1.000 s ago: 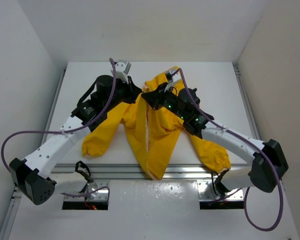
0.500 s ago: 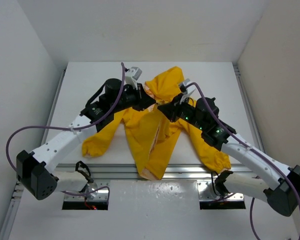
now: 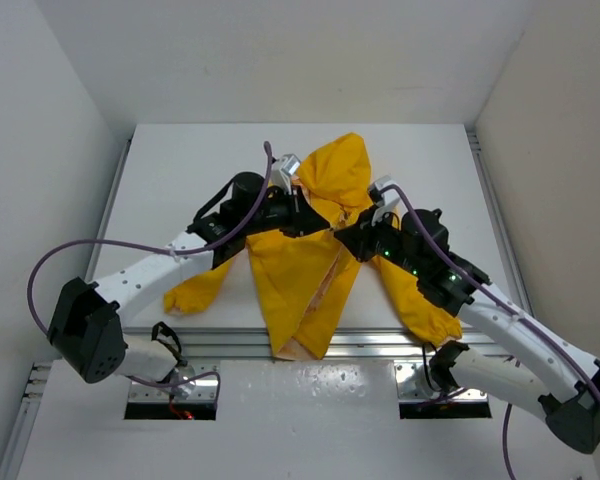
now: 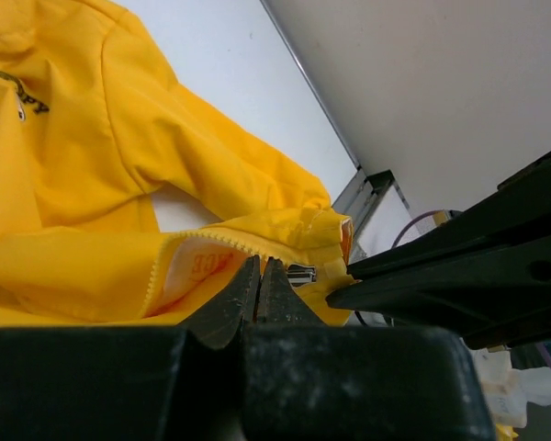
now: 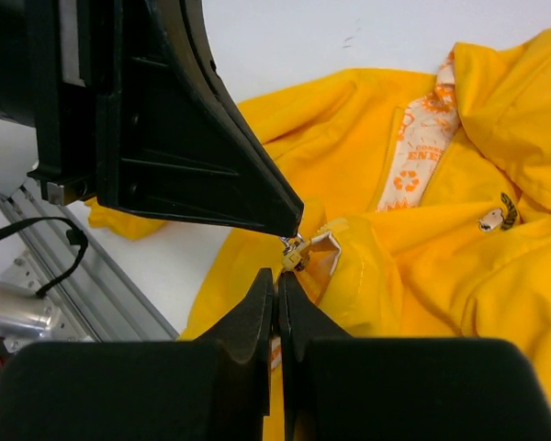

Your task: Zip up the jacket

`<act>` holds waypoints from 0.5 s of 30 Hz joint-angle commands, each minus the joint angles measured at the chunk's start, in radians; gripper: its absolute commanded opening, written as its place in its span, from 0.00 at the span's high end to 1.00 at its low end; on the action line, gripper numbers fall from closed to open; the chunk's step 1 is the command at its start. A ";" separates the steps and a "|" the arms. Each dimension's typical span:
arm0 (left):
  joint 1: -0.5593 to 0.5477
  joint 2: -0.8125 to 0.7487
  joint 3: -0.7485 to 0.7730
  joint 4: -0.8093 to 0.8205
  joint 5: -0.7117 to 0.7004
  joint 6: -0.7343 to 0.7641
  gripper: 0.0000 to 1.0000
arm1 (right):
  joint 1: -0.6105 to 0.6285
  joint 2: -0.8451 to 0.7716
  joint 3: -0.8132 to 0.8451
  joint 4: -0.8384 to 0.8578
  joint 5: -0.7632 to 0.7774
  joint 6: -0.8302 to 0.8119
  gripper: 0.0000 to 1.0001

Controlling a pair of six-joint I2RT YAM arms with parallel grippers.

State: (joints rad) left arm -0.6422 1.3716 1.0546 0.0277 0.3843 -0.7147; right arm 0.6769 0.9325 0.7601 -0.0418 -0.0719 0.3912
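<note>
The white table (image 3: 160,170) shows bare surface left, right and beyond the yellow jacket (image 3: 300,285), which lies mid-table with its hem over the near edge. The left gripper (image 4: 260,274) and right gripper (image 5: 277,283) meet tip to tip, each clamped on the jacket's front edge beside the zipper slider (image 5: 294,254).

White table (image 3: 170,165), yellow jacket (image 3: 295,270) spread on it

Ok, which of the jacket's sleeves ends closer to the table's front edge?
The sleeve beside the right arm: its cuff nearly reaches the metal rail, while the other sleeve stops farther back.
</note>
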 commanded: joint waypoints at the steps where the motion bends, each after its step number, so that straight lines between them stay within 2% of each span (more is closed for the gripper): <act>1: 0.059 0.075 -0.088 -0.131 -0.278 0.054 1.00 | 0.010 -0.132 0.048 0.169 -0.052 0.015 1.00; 7: 0.069 0.037 -0.097 -0.087 -0.251 0.043 1.00 | 0.009 -0.147 0.010 0.122 0.023 0.119 1.00; 10: 0.056 0.011 -0.088 -0.087 -0.239 0.057 1.00 | -0.011 -0.120 -0.004 0.138 -0.003 0.204 1.00; 13: 0.046 -0.035 -0.079 -0.097 -0.262 0.067 1.00 | -0.083 -0.057 0.073 0.057 -0.121 0.304 0.80; 14: 0.045 -0.060 -0.079 -0.097 -0.275 0.076 1.00 | -0.098 -0.048 0.076 0.053 -0.149 0.325 0.65; 15: 0.045 -0.074 -0.070 -0.097 -0.286 0.077 1.00 | -0.135 -0.029 0.076 0.069 -0.207 0.356 0.57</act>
State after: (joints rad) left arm -0.5869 1.3815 0.9451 -0.0834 0.1486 -0.6647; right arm 0.6041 0.8627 0.7856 0.0319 -0.1432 0.6239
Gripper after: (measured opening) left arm 0.008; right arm 0.363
